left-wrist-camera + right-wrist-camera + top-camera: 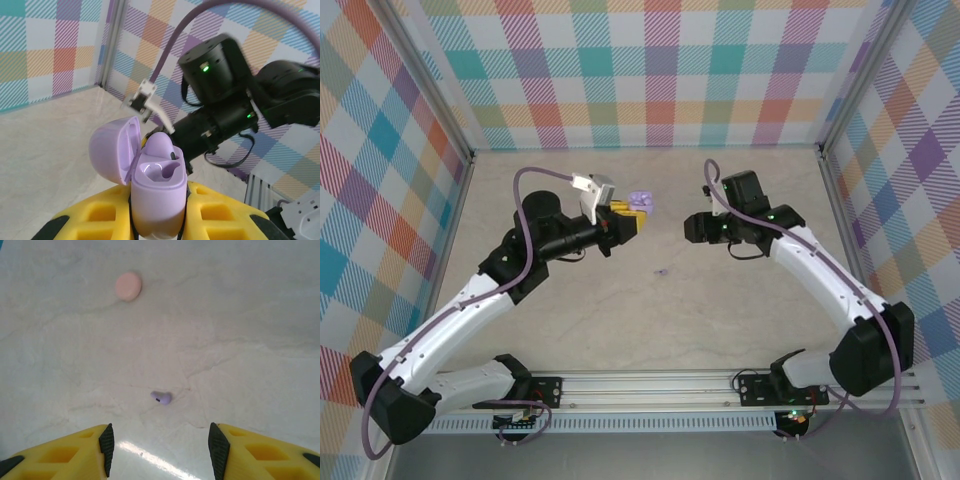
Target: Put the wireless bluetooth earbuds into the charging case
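The right gripper [161, 442] hangs open over the table [250, 315]. 1 loose earbud [161, 398], lilac, lies just beyond its fingers, with a pink disc [128, 286] farther off. The left gripper [626, 220] is clamped on the lilac case [156, 195]. Its lid stands open, and 1 seated earbud [162, 147] seems to sit inside.

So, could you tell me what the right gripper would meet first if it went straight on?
Most likely the lilac earbud, lying on the table ahead of the open right gripper, roughly centred between its jaws; depth is unclear, so possibly bare tabletop first.
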### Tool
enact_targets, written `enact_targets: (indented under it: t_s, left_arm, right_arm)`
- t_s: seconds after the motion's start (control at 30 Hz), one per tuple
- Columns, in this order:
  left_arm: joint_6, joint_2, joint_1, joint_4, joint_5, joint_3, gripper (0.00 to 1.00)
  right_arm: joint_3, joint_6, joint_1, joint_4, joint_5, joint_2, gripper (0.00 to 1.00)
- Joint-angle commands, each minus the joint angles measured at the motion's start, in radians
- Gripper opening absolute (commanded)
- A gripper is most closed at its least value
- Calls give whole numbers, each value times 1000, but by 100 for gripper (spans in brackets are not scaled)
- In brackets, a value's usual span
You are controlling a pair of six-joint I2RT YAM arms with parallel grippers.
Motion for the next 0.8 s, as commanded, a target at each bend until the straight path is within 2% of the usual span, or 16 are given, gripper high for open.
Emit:
enact_targets:
  t_s: [0.0, 0.13, 0.5, 0.77]
  left_arm:
    - [-30, -39, 25, -20, 1, 10, 0]
    - [-46, -53, 43, -13, 8, -4, 0]
    - [-53, -51, 49, -1, 13, -17, 0]
    - [-54, -44, 49, 3, 12, -18, 0]
  right_arm:
    - [-7, -31, 9, -21, -125, 66, 53]
    - [-19, -5, 38, 1, -223, 152, 50]
    - [-62, 92, 132, 103, -336, 327, 49]
    - [-47, 113, 144, 101, -293, 419, 48]
